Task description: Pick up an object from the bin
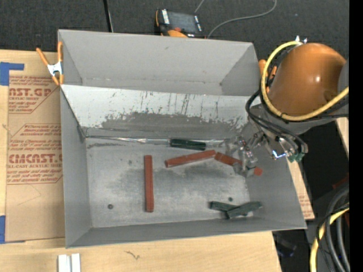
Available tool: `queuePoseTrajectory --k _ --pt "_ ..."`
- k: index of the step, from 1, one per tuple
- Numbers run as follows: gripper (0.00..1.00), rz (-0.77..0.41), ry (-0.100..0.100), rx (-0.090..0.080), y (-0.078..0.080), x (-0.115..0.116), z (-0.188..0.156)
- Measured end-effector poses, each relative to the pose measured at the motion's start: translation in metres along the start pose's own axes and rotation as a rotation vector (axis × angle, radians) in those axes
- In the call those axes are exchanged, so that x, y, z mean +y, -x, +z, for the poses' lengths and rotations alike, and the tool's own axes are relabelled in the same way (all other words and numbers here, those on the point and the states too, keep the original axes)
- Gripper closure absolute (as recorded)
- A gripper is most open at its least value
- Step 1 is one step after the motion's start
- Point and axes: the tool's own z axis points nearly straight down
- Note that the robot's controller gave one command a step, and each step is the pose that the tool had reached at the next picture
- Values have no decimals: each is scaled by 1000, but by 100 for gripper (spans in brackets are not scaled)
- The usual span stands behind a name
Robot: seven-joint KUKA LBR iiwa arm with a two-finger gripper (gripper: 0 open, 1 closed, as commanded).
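Orange wrist cover (306, 81) hangs over the right wall of the bin (113, 55). The gripper (246, 158) is low at the floor's right edge; spread or pinched: cannot tell. Advice: centre on the bar, descend straight, keep clear of the wall. Likely target: a red-brown bar (190, 160), flat and slanting, right end by the gripper. A dark green piece (235, 208) lies near the front-right corner.

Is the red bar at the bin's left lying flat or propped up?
Lying flat: the red bar rests full length on the bin floor, touching nothing else.
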Motion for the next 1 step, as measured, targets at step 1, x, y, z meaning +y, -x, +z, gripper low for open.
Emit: queuePoseTrajectory --k 1 --pt "100 -177 4 5 -5 30 -18"
